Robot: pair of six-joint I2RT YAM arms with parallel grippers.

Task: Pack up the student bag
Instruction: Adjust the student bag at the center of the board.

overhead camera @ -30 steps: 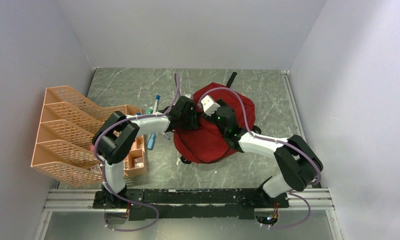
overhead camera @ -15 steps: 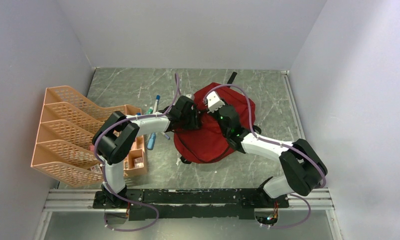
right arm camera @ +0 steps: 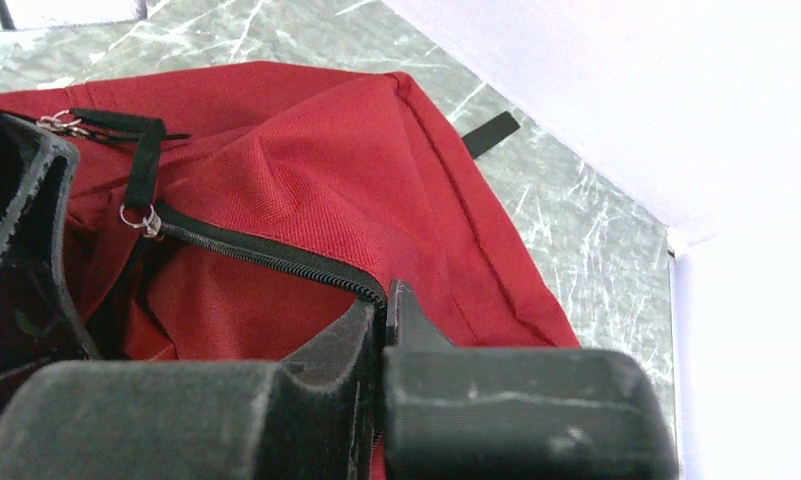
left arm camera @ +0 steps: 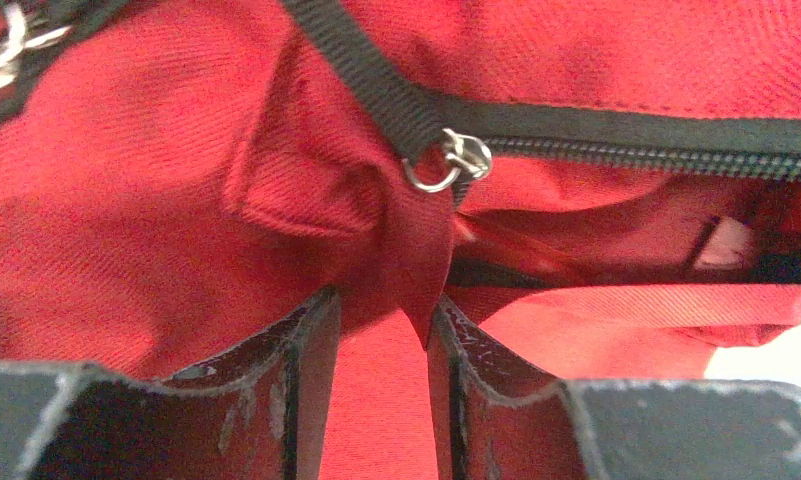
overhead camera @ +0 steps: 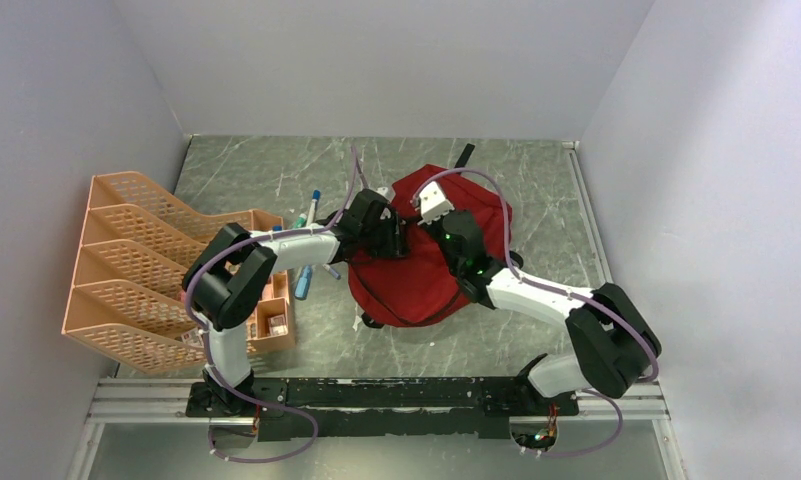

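One red student bag (overhead camera: 401, 290) lies mid-tabletop (overhead camera: 246, 170), its long axis slanting near-left to far-right. Both claws are on it: the left claw (left arm camera: 378, 315) is part open at a fabric fold, and the right claw (right arm camera: 384, 300) is clamped narrow on the zipper edge (right arm camera: 276, 262).

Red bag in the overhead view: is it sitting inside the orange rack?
No, the bag lies on the table, right of the rack.

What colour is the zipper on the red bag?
On the bag, the zipper is black, with a silver ring; clearest in the left wrist view.
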